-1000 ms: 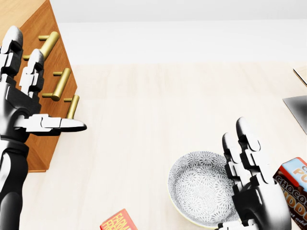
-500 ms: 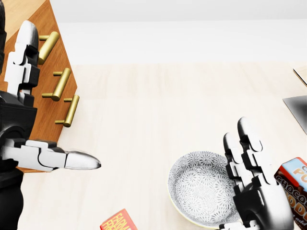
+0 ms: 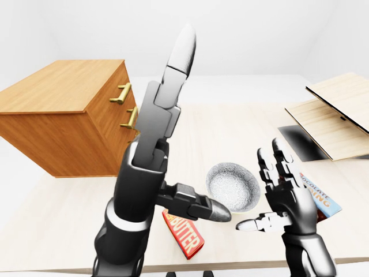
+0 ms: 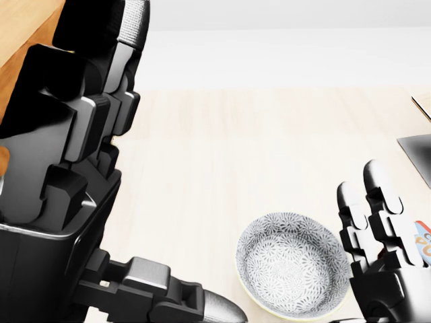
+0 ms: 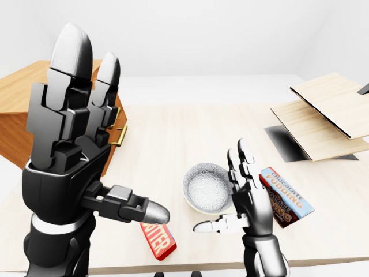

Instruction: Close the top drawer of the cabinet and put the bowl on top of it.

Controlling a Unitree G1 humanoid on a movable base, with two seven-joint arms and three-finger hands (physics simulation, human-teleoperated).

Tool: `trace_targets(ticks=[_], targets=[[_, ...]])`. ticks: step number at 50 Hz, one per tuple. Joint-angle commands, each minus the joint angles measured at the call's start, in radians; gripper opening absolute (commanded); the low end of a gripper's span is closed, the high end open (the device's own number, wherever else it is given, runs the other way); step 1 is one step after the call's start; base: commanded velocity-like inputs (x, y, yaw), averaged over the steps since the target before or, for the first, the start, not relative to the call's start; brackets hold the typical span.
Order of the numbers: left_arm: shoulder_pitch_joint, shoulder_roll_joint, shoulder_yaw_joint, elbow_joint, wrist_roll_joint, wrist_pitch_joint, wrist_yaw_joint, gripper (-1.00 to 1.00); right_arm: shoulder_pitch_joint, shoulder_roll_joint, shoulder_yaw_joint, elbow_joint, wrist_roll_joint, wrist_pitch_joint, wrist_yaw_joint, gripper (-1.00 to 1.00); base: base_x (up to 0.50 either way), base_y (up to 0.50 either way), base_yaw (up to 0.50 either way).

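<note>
The wooden cabinet (image 3: 63,95) stands at the left of the table with brass handles (image 3: 123,92) on its right face. Its top drawer is pushed in. The patterned grey bowl (image 3: 233,186) rests on the table at centre. My left hand (image 3: 184,133) is raised close to the cameras, open, fingers straight up and thumb out, holding nothing. In the head view it hides the cabinet. My right hand (image 3: 259,190) stands open just right of the bowl, fingers spread, beside the rim and not gripping it.
A red butter box (image 3: 184,235) lies near the table's bottom edge, below the bowl. A chocolate pudding box (image 5: 285,197) lies right of my right hand. Light wooden boards (image 3: 340,112) and a dark panel (image 3: 300,141) sit at the right.
My left hand has risen from beside the cabinet's handles toward the cameras and now fills the left of the head view. My right hand shifted slightly right. The bowl stayed put.
</note>
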Motion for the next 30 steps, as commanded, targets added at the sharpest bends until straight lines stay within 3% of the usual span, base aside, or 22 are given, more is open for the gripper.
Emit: trace_targets(ticks=[1, 8, 10, 12, 20, 21, 22, 24, 30], targets=[[-0.018, -0.052, -0.121, -0.030, 0.188, 0.000, -0.050, 1.00, 0.011, 0.024, -0.053, -0.038, 0.021, 0.009, 0.026, 1.00, 0.00, 0.00, 0.00], [-0.016, -0.091, -0.173, 0.004, 0.318, 0.000, -0.082, 1.00, 0.003, 0.047, -0.064, -0.033, 0.023, -0.008, 0.016, 1.00, 0.00, 0.00, 0.00], [0.002, -0.105, -0.246, 0.065, 0.443, 0.000, -0.060, 1.00, -0.007, 0.067, -0.049, -0.007, 0.014, -0.053, -0.017, 1.00, 0.00, 0.00, 0.00], [0.015, -0.136, -0.252, 0.099, 0.531, 0.000, -0.074, 1.00, -0.013, 0.061, -0.056, -0.003, 0.028, -0.064, -0.038, 1.00, 0.00, 0.00, 0.00], [0.051, -0.207, -0.227, 0.120, 0.617, 0.000, -0.158, 1.00, -0.011, 0.050, -0.052, -0.002, 0.038, -0.064, -0.050, 1.00, 0.00, 0.00, 0.00], [0.054, -0.214, -0.227, 0.132, 0.658, 0.000, -0.143, 1.00, -0.009, 0.054, -0.049, -0.001, 0.035, -0.064, -0.057, 1.00, 0.00, 0.00, 0.00], [0.066, -0.220, -0.273, 0.134, 0.757, 0.000, -0.112, 1.00, -0.009, 0.058, -0.045, 0.003, 0.032, -0.064, -0.068, 1.00, 0.00, 0.00, 0.00], [0.092, -0.252, -0.289, 0.139, 0.821, 0.000, -0.139, 1.00, 0.001, 0.054, -0.052, -0.006, 0.047, -0.064, -0.073, 1.00, 0.00, 0.00, 0.00], [0.121, -0.286, -0.295, 0.156, 0.897, 0.000, -0.160, 1.00, 0.017, 0.057, -0.070, -0.020, 0.069, -0.064, -0.066, 1.00, 0.00, 0.00, 0.00]])
